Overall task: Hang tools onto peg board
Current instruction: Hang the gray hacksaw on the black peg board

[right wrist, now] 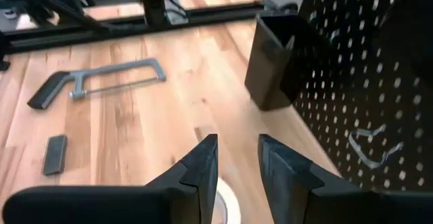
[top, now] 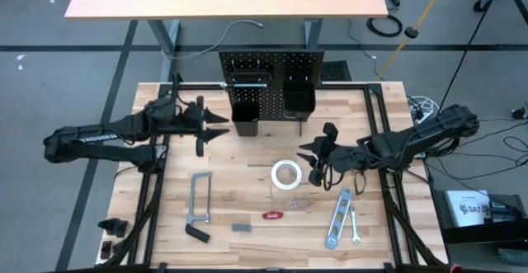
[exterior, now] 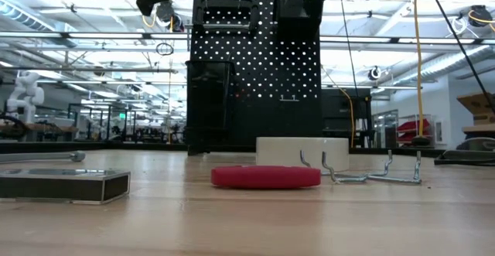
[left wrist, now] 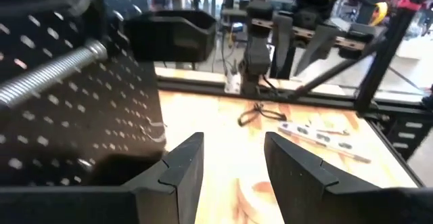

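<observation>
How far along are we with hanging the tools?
Done: one clamp already hangs on the peg board. In hand: nothing; left gripper and right gripper hover open. Left on the table: hacksaw, tape roll, level, wrench, red tool.

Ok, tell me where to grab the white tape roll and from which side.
Pinch the tape roll across its ring wall, one finger in the hole and one outside, coming straight down. It lies flat on the table with its hole facing up. The right gripper, open and empty, is nearest.
</observation>
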`<state>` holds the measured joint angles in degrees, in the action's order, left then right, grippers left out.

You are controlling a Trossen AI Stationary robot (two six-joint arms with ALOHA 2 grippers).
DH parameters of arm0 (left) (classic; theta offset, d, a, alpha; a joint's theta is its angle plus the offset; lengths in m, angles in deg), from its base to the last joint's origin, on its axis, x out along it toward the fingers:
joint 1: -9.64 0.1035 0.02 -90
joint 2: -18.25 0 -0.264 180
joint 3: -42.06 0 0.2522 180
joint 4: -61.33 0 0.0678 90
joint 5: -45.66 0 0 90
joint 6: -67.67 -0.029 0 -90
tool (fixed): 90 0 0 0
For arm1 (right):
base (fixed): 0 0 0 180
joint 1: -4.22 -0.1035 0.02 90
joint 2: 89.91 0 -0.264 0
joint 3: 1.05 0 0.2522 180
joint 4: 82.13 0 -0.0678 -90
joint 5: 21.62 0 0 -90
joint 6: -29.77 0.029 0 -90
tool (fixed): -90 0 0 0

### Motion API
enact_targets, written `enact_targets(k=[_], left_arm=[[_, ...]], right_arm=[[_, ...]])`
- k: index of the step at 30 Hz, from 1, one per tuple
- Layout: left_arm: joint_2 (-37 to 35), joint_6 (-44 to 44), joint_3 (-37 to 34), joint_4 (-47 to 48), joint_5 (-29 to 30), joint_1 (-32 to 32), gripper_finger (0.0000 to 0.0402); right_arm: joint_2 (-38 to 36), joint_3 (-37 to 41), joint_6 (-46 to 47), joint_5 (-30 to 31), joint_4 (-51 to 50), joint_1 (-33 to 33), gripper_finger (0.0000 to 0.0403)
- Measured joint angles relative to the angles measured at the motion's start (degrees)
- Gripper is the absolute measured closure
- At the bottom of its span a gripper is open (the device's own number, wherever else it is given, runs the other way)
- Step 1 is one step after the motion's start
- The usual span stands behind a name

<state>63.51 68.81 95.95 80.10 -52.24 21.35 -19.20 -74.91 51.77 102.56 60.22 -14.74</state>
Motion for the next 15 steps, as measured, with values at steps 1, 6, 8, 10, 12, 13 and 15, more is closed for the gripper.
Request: enact_targets(k=[1, 6, 8, 10, 12, 13, 15], left_arm=[[0.0, 0.3, -0.2, 0.1, 1.3, -1.2, 0.0242], [0.1, 2.3, -2.1, -0.3, 8.1, -7.3, 0.0242], [0.4, 3.0, -3.4, -0.3, 10.4, -9.3, 0.0242], [1.3, 4.2, -4.4, 0.0, 11.9, -11.1, 0.0242], [2.3, 5.6, -4.9, -0.2, 12.5, -13.0, 0.0242], [2.9, 6.0, -5.1, -0.4, 12.7, -13.9, 0.0242], [4.1, 6.1, -5.7, -1.1, 14.0, -15.8, 0.0242]], right_arm=[[0.0, 0.8, 0.8, 0.0, 0.5, 0.0, 0.0303], [0.0, 3.9, 2.9, 0.0, 1.9, 0.0, 0.0303], [0.0, 5.5, 2.9, 0.0, 3.7, 0.0, 0.0303], [0.0, 6.7, 2.9, 0.0, 4.5, 0.0, 0.0303], [0.0, 7.8, 2.9, 0.0, 6.3, 0.0, 0.0303], [0.1, 8.2, 2.9, 0.0, 6.7, 0.0, 0.0303], [0.1, 8.8, 2.9, 0.0, 7.0, 0.0, 0.0303]])
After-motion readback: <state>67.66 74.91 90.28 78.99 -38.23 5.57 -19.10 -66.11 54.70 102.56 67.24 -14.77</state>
